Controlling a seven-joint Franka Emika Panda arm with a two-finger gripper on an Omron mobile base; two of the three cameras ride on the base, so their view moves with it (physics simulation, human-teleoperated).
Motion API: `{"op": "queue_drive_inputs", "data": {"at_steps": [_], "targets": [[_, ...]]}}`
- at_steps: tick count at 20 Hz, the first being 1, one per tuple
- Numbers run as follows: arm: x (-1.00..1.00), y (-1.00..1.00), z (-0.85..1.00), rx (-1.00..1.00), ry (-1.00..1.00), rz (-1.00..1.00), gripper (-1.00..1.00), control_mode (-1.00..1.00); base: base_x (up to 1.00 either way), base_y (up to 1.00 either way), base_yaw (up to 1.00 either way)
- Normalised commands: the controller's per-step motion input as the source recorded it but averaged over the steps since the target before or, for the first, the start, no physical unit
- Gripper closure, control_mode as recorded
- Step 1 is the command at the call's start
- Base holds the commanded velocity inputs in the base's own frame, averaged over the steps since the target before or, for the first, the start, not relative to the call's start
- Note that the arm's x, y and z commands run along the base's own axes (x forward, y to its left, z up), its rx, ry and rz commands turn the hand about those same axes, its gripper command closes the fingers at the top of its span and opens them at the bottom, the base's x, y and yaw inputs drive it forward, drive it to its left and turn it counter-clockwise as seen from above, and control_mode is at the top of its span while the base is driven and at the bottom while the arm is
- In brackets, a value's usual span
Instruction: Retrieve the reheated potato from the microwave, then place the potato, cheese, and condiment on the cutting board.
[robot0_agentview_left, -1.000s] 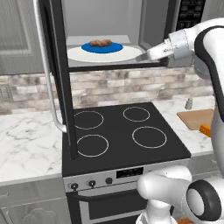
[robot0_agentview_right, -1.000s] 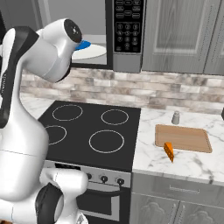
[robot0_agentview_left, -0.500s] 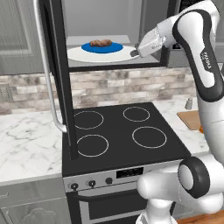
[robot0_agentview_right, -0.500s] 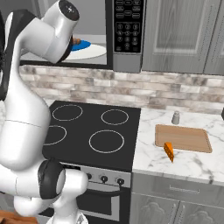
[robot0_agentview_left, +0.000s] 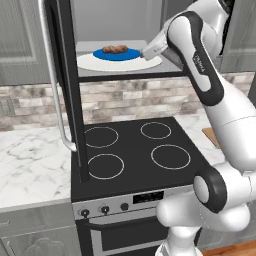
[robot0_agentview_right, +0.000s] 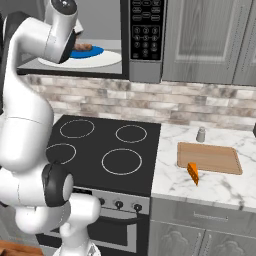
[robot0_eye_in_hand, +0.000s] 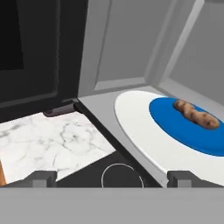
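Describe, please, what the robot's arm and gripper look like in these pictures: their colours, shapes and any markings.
The arm is built of glossy white, rounded tubular segments joined by dark grey to black joint bands. One segment carries small dark lettering in the left base view, too small to read. No loose cables show. The gripper ends in two small, dark grey, blocky finger tips, seen in the hand view.

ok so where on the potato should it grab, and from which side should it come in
Grip the potato across its narrow middle, fingers on the two long sides. It lies flat and oblong on the blue plate, on the turntable in the open microwave. Probably best to come through the door opening, slightly from above; the end effector is open at the front edge.
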Motion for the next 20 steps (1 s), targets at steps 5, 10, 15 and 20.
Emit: {"op": "queue_drive_inputs", "data": {"at_steps": [5,10,15,20], "targets": [[0.63,0.01,0.00,0.00,0.00,-0.19,-1.00,-1.00,0.00,0.00,0.00],[0.66,0.00,0.00,0.00,0.00,-0.10,-1.00,-1.00,0.00,0.00,0.00],[0.53,0.00,-0.03,0.00,0.00,-0.02,-1.00,-1.00,0.00,0.00,0.00],[0.55,0.00,0.00,0.00,0.01,0.00,-1.00,-1.00,0.00,0.00,0.00]]}}
